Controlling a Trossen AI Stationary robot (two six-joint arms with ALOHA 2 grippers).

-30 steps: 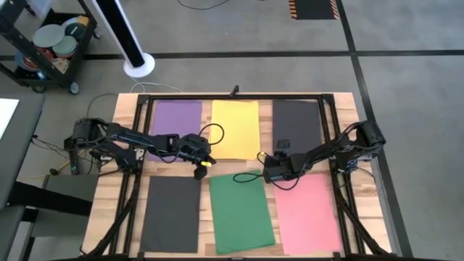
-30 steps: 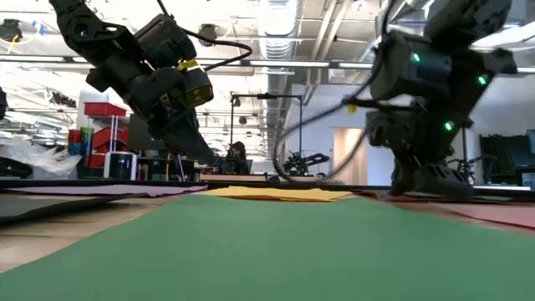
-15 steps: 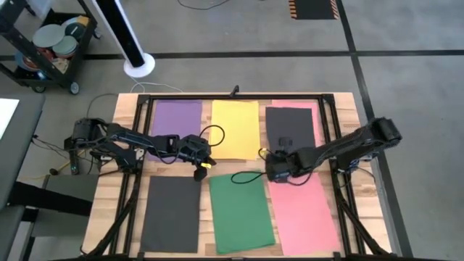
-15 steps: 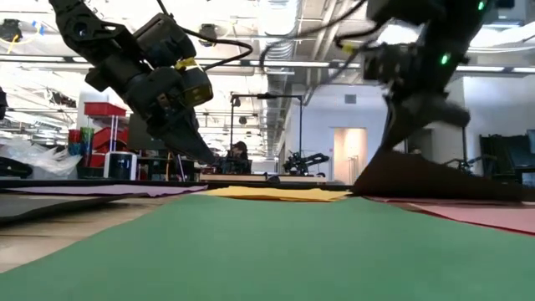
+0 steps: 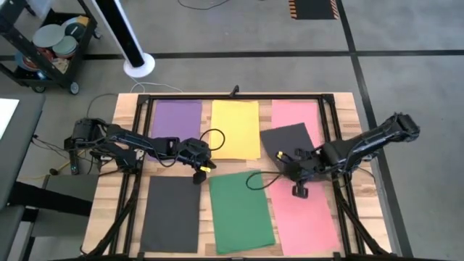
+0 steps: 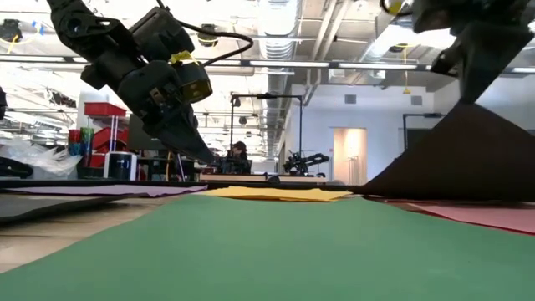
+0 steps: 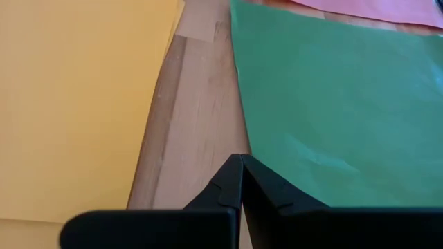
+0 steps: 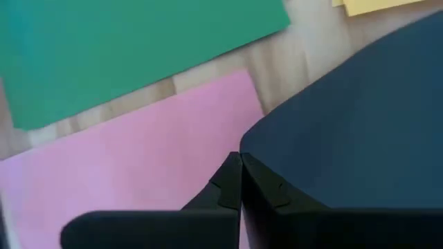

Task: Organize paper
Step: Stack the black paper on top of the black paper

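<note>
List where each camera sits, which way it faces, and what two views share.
High: overhead, straight down on the table; both arms.
Low: tabletop level, across the green sheet; left claw, lifted black sheet.
Left wrist: down past the shut left claw at bare wood.
Right wrist: past the right claw pinching the black sheet.
All show the green sheet.

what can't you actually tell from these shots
- Right pincer, shut on the lifted black paper sheet: the fingertips' pinch is hidden by the sheet in the right wrist view and too small in the high view.
- Pink paper sheet at the far right: whether it is single or a stack cannot be told; the black sheet covers its near part.
- Left pincer: shut, holding nothing. It does not touch the wooden table.
</note>
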